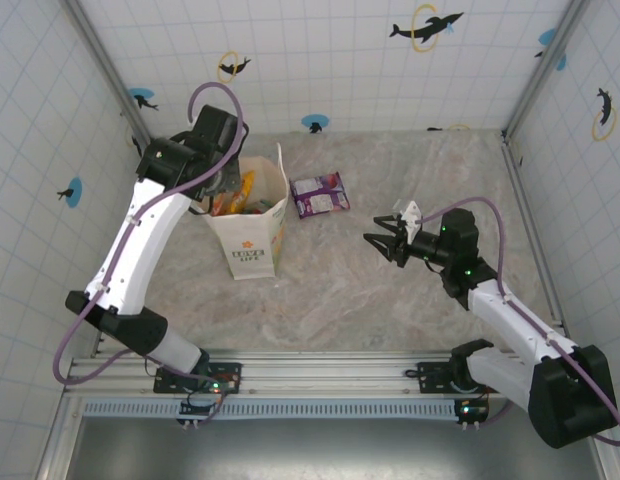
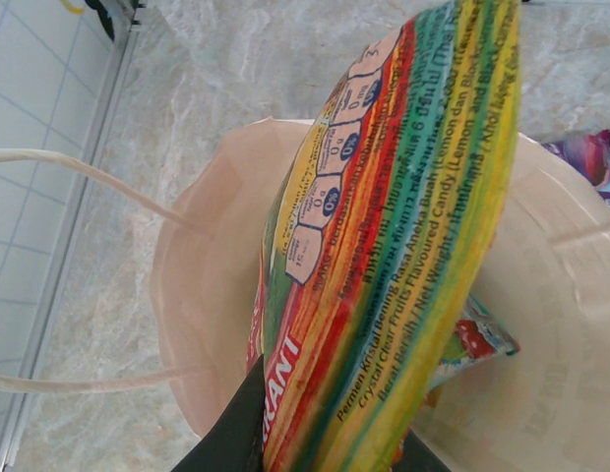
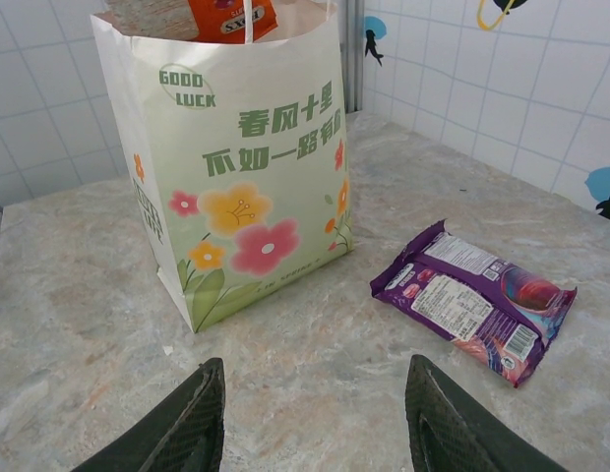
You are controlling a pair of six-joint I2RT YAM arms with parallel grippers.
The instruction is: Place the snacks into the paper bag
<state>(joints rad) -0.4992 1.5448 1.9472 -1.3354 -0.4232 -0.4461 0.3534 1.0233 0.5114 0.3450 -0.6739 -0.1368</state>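
1. Nearest the camera, a metal rail [image 1: 320,372] runs along the table edge and carries two arm bases, one to each side.
2. The table [image 1: 390,300] is a pale, marbled beige slab, matt and flat.
3. The right gripper [image 1: 383,240] hovers low over the table's middle, pointing at the bag. Its jaws are partly open with nothing between them, and the right wrist view shows both dark fingers [image 3: 182,428] apart over bare stone.
4. One bag [image 1: 252,235] stands upright left of centre. It is white and has a flower print with green lettering on its side. Two thin handles [image 2: 79,167] loop out from its rim.
5. The left gripper [image 1: 225,185] hangs over the bag's open mouth, clamped on one striped packet [image 2: 403,246] of red, yellow and green bands, which is held on edge partly inside the opening.
6. More snacks already lie in the bag: an orange packet [image 3: 231,15] shows at the top and a red-teal one [image 2: 477,339] lies deeper. The full number inside cannot be told.
7. One purple packet [image 1: 320,195] lies flat on the table just right of the bag, apart from it.
8. Farthest off, white tiled walls [image 1: 350,70] close in three sides. They are dotted with dolphin stickers [image 1: 425,25], some in yellow rings and some on blue discs.
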